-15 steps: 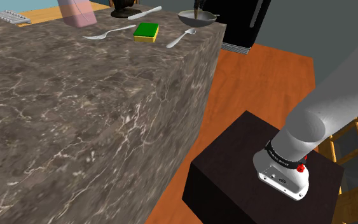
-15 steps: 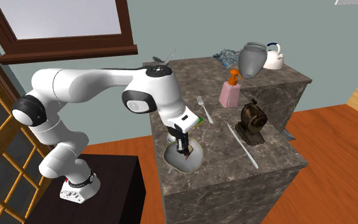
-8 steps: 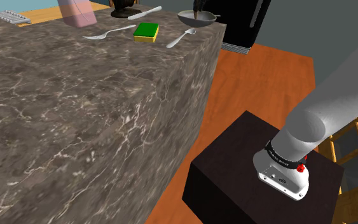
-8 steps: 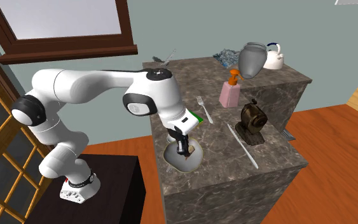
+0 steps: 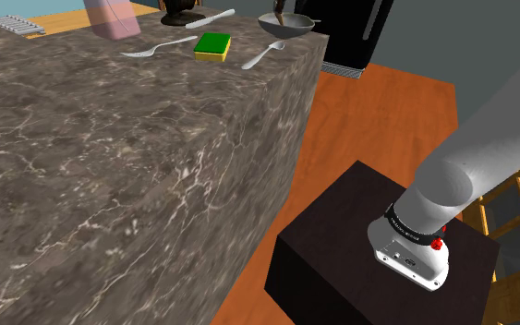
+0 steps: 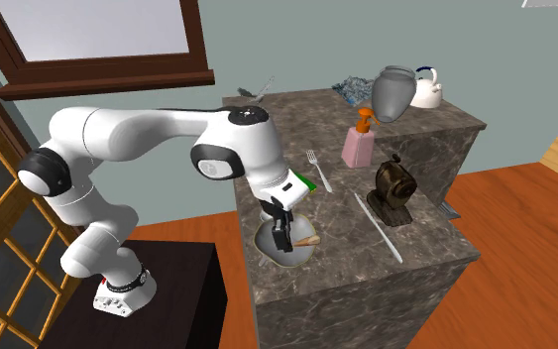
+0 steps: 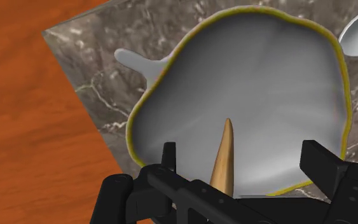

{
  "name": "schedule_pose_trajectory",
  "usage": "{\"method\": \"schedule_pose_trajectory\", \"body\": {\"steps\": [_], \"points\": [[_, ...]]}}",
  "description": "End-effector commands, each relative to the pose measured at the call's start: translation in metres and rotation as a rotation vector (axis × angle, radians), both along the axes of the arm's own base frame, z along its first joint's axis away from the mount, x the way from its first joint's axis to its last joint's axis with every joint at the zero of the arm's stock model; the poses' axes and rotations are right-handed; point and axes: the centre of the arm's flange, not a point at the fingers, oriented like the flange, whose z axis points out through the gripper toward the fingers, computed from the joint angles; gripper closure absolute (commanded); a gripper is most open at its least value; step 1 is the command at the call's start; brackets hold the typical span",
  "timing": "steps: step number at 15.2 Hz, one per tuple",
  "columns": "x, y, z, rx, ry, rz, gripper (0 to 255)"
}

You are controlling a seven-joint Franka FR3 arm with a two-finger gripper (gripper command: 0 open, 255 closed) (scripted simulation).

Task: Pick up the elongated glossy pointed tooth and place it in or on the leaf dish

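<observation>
The tooth [image 7: 224, 159] is a glossy golden-brown pointed cone. It lies in the leaf dish [image 7: 247, 76], a grey leaf-shaped dish with a yellow rim and a short stem. My gripper [image 7: 242, 154] hangs low over the dish, open, its fingers [image 7: 168, 158] standing apart on either side of the tooth without touching it. In the second exterior view the gripper [image 6: 284, 236] points down into the dish [image 6: 277, 254] at the counter's near corner, with the tan tooth [image 6: 307, 239] lying beside the fingers. The shoulder view has the dish [image 5: 290, 29] at the counter's far corner.
A spoon [image 5: 262, 55], a green and yellow sponge [image 5: 212, 45], a fork [image 5: 156, 48] and a knife [image 5: 210, 18] lie near the dish. A pink soap bottle [image 6: 359, 147], a dark brown object [image 6: 393, 193], a grey jug [image 6: 393, 92] and a white kettle [image 6: 425, 89] stand further along the counter.
The fingers have opened and let go of the tooth. It stood upright between them before and now lies on its side in the dish.
</observation>
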Motion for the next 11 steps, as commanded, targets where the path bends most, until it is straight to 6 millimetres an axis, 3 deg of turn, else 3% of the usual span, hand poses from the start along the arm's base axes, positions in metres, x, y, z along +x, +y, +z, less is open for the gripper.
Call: {"method": "schedule_pose_trajectory", "body": {"steps": [1, 3, 11], "points": [[-0.004, -0.001, 0.019, 0.000, 0.000, 0.000, 0], [-0.010, -0.002, 0.042, 0.000, 0.000, 0.000, 0], [-0.010, -0.002, 0.042, 0.000, 0.000, 0.000, 0]]}}
